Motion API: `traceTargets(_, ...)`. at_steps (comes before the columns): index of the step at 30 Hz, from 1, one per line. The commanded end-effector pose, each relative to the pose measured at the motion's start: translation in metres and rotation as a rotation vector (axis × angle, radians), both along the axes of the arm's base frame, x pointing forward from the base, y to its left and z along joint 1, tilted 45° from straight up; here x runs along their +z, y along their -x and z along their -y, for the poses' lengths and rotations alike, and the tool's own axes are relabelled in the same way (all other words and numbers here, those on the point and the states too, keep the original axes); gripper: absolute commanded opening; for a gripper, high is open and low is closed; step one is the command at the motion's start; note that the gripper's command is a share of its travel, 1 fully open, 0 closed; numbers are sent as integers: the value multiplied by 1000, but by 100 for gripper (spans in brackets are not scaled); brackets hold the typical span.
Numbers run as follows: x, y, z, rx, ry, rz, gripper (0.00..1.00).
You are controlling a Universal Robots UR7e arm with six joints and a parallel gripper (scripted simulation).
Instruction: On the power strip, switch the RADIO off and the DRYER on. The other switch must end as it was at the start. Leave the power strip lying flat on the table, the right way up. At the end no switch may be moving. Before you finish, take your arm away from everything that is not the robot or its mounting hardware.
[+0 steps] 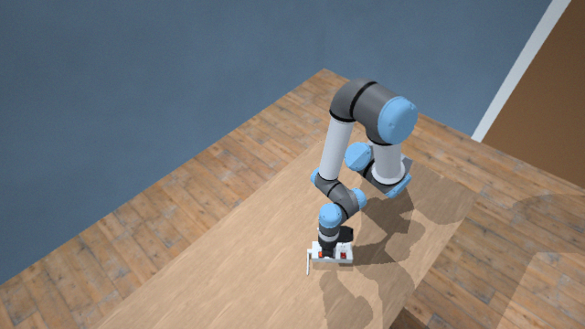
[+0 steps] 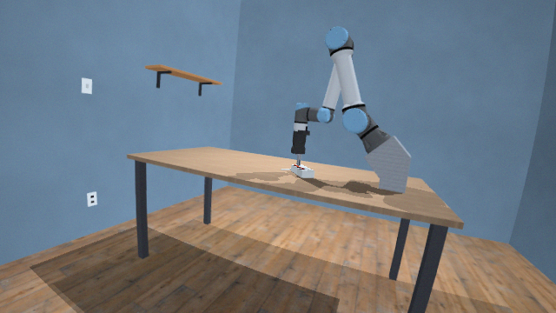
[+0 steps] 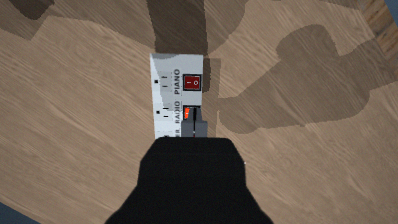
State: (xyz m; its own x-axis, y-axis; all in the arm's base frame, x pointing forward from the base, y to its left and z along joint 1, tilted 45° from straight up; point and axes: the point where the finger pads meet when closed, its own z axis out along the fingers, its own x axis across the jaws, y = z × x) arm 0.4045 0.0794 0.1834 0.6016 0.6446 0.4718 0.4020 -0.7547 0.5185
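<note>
Gripper (image 1: 325,252), seen from above, stands over the power strip (image 1: 343,254) on the bench (image 1: 256,274); side-on it points straight down; wrist view shows its fingers fully closed, empty, on the stiff RADIO switch (image 3: 187,113)—best pressed, not grasped.
</note>
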Motion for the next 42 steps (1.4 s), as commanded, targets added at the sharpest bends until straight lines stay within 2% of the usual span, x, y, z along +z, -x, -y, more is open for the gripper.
traceTargets(1, 0, 0, 0, 0, 0, 1, 0)
traceTargets(42, -6, -6, 1, 0, 0, 1, 0)
